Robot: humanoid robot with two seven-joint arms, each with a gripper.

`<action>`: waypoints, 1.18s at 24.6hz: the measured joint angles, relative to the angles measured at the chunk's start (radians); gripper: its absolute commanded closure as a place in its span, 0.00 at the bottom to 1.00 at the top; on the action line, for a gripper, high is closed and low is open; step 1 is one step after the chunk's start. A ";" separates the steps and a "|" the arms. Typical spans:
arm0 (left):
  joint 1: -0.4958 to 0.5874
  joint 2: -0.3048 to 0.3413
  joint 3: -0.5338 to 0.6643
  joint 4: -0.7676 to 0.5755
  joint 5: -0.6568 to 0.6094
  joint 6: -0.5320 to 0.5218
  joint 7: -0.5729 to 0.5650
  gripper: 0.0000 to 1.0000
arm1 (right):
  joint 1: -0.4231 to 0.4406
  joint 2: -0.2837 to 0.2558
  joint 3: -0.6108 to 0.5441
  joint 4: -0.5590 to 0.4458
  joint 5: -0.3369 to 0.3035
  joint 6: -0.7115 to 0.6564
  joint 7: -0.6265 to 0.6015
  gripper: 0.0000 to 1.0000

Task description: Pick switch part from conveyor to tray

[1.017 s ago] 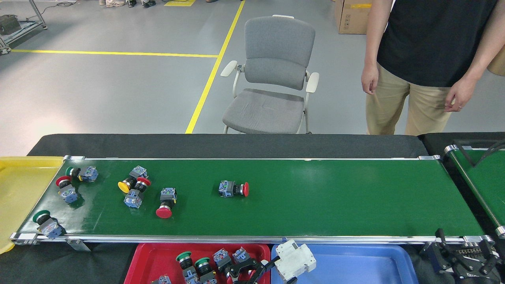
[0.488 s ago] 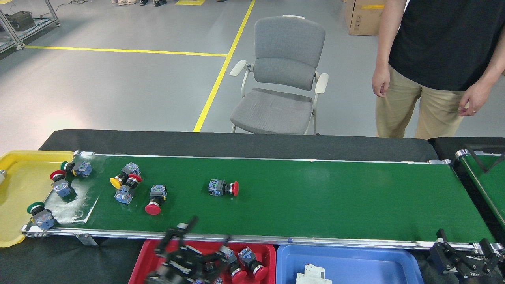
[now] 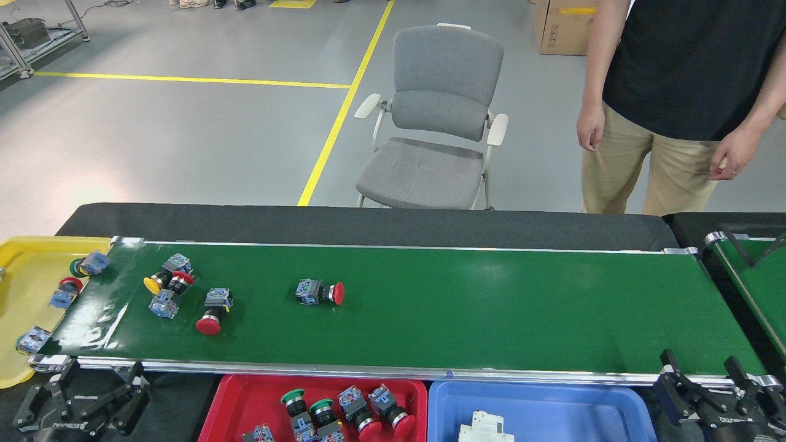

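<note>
We're on a factory floor: grey painted concrete with yellow lane lines (image 3: 331,116), a green belt conveyor (image 3: 491,307), coloured sorting trays (image 3: 546,399) along the bottom edge, cardboard box (image 3: 562,24) upper right.

Bright, even light, sharp focus; glare streaks the conveyor (image 3: 430,307).

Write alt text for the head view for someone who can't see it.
Push-button switch parts lie scattered on the left half of a green conveyor, one red-capped switch alone near the middle. A red tray holding switches and a blue tray sit below, and both grippers, left and right, are open and empty at the near corners.
</note>
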 measured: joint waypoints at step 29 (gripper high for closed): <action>-0.482 0.169 -0.235 0.827 0.020 0.171 0.174 0.80 | -0.116 0.000 0.226 -0.006 0.040 -0.142 0.016 0.00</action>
